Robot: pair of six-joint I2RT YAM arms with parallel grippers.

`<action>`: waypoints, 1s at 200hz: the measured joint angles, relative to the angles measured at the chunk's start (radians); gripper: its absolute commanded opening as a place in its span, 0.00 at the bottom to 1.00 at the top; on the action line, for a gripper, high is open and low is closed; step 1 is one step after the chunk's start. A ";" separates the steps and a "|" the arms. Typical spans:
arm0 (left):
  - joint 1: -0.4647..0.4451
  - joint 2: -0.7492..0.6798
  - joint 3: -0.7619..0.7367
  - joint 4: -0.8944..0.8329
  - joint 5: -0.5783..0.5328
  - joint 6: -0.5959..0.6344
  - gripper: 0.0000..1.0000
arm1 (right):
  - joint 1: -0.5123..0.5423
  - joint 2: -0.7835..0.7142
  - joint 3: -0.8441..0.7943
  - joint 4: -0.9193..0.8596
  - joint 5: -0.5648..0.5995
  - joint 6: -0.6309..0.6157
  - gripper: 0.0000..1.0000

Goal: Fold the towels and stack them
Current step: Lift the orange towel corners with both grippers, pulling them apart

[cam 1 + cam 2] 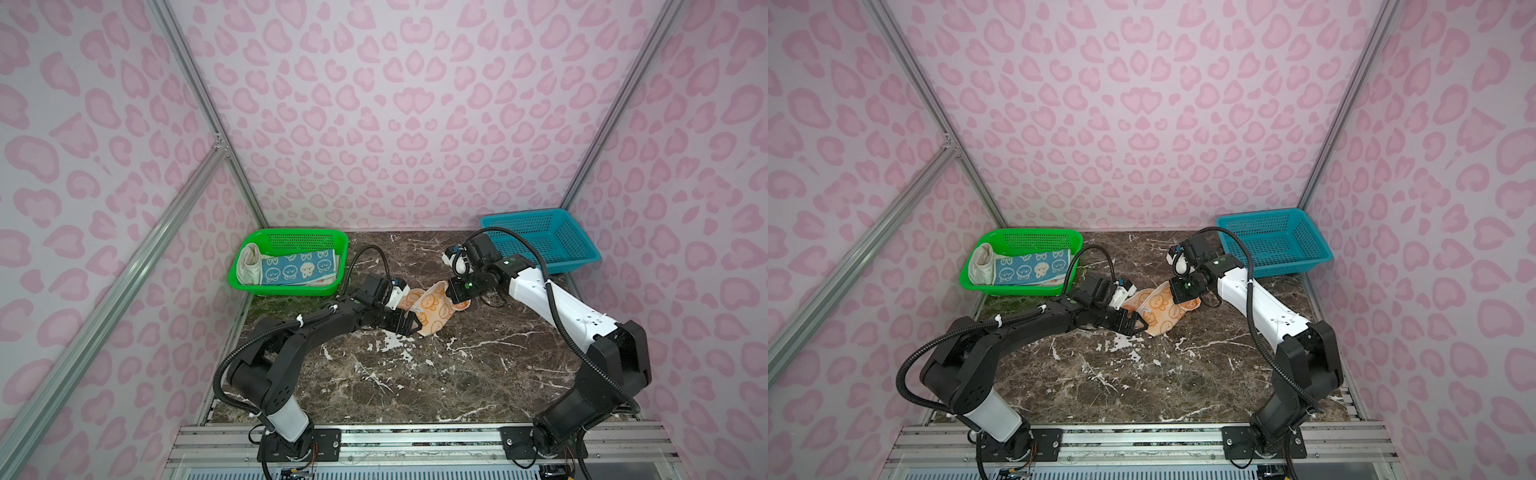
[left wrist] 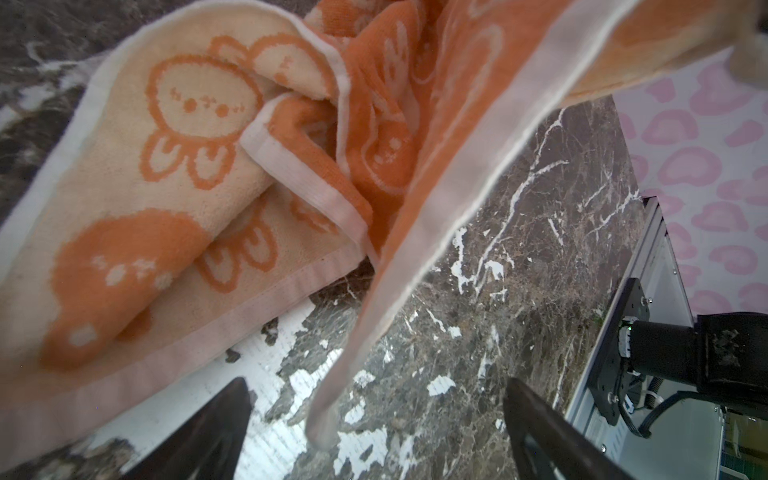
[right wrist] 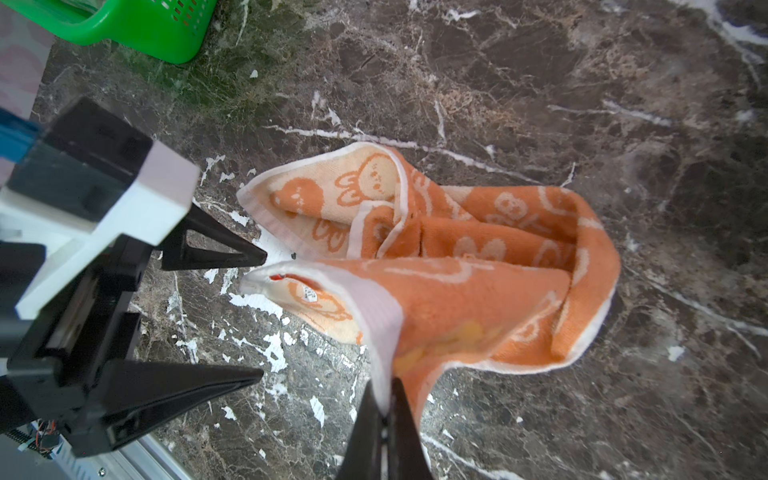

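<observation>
- Currently the orange towel (image 1: 432, 309) sits near the middle of the dark marble table (image 1: 415, 382), between the two arms. It is crumpled and partly doubled over itself, with white bunnies on its orange face and orange bunnies on its paler face
- The right gripper (image 3: 388, 399) has its jaws pressed together on the towel's white hemmed edge. The right wrist view shows the cloth pinched between the two black fingers and that part drawn up off the table, while the rest lies in folds on the marble
- The left gripper (image 3: 264, 313) stands with its jaws wide apart and a loose hemmed corner of the towel between them, not yet gripped. Its fingertips point at the towel's nearest side, on either side of this corner, which carries a small label (image 3: 309, 293)
- In the left wrist view the raised hem hangs down as a narrow strip between the spread fingers (image 2: 208, 428); whether it touches them cannot be told
- The green basket (image 1: 291, 232) stands at the table's far left, well apart from the orange towel. Inside it the blue towel (image 1: 299, 266) with bunny faces lies flat, and the white towel (image 1: 249, 264) is bunched against the left wall, touching the blue one
- The blue basket (image 1: 523, 212) stands at the far right corner, behind the right arm's wrist
</observation>
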 measured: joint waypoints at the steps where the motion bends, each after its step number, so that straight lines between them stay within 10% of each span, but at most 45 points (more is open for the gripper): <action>1: 0.000 0.001 0.001 0.001 0.000 0.000 0.93 | 0.000 0.000 0.000 0.000 0.000 0.000 0.00; 59: -0.001 0.053 0.066 0.019 0.003 -0.001 0.58 | -0.012 -0.016 -0.020 0.000 -0.003 0.000 0.00; 143: -0.001 0.069 0.072 0.017 0.023 0.004 0.37 | -0.040 -0.050 -0.063 0.028 -0.005 0.002 0.00; 164: -0.001 0.069 0.072 0.009 0.023 0.004 0.05 | -0.043 -0.055 -0.068 0.035 -0.007 0.005 0.00; 200: -0.001 0.061 0.076 -0.013 0.010 0.015 0.04 | -0.046 -0.077 -0.076 0.035 -0.006 0.005 0.00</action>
